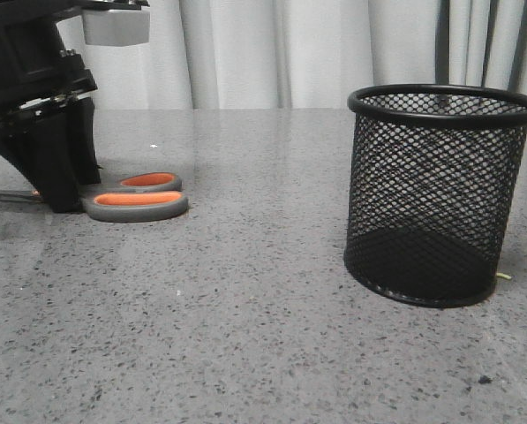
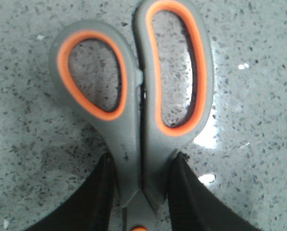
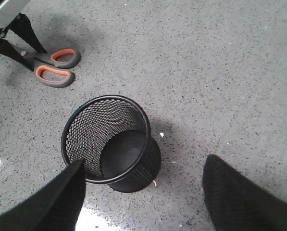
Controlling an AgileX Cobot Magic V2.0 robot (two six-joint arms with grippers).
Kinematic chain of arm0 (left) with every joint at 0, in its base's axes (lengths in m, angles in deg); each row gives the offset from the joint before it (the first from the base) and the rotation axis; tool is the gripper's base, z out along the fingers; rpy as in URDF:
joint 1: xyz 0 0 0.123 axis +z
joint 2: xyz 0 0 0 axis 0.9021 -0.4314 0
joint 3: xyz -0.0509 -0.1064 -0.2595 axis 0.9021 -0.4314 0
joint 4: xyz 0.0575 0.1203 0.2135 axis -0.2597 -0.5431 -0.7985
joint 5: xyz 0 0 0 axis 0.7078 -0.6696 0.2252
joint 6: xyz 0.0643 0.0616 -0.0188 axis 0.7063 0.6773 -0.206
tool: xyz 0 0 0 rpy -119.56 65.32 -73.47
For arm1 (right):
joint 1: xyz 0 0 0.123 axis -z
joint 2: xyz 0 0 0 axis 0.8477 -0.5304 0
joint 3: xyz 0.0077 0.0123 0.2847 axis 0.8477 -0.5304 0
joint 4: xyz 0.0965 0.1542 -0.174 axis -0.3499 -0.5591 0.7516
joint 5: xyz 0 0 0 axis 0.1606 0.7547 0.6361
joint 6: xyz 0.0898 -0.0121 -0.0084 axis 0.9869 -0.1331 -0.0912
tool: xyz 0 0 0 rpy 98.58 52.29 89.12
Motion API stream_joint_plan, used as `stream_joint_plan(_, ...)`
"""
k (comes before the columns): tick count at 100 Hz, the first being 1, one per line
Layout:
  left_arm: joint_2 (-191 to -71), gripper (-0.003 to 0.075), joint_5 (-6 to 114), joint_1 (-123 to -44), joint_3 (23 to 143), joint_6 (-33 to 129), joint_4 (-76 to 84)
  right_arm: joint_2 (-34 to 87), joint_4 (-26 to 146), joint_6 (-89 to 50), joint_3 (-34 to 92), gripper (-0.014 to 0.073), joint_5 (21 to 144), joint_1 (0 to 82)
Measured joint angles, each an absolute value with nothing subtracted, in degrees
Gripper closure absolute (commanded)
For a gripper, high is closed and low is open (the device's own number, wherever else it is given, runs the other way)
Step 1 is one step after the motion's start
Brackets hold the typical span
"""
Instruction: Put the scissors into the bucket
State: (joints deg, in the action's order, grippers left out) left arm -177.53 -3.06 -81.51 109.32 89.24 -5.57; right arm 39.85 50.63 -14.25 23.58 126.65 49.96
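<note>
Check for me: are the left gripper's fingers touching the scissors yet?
Touching. In the left wrist view both fingers press against the scissors at the neck just below the handle loops, with no gap on either side; the scissors lie flat on the table.

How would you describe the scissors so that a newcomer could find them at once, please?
On the grey speckled table, look left of the black mesh bucket, under the left gripper. The scissors lie flat there; their orange-lined grey handles are the only colour around.

I face a pale grey curtain (image 1: 272, 53) hanging in folds behind a speckled grey stone table (image 1: 245, 336) with glossy glare patches.
</note>
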Motion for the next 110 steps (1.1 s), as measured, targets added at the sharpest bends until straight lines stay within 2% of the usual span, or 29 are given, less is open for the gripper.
stream_joint_plan(31,-169.38,0.074,-3.2,-81.51,116.52,85.09,-5.57,39.85,48.07,-14.25,23.58,0.0129,125.97,49.96)
stream_joint_plan(59,-160.47,0.074,-4.29,-83.96,121.9,81.58,-5.78,39.85,32.1,-17.99,23.58,0.0129,122.05,49.96)
stream_joint_plan(85,-156.93,0.074,-4.92,-93.38,125.33,78.12,-5.78,39.85,13.72,-25.25,23.58,0.0129,118.41,49.96)
stream_joint_plan(110,-156.55,0.074,-5.14,-104.16,129.29,74.59,-5.78,39.85,7.99,-27.25,23.58,0.0129,117.1,49.96)
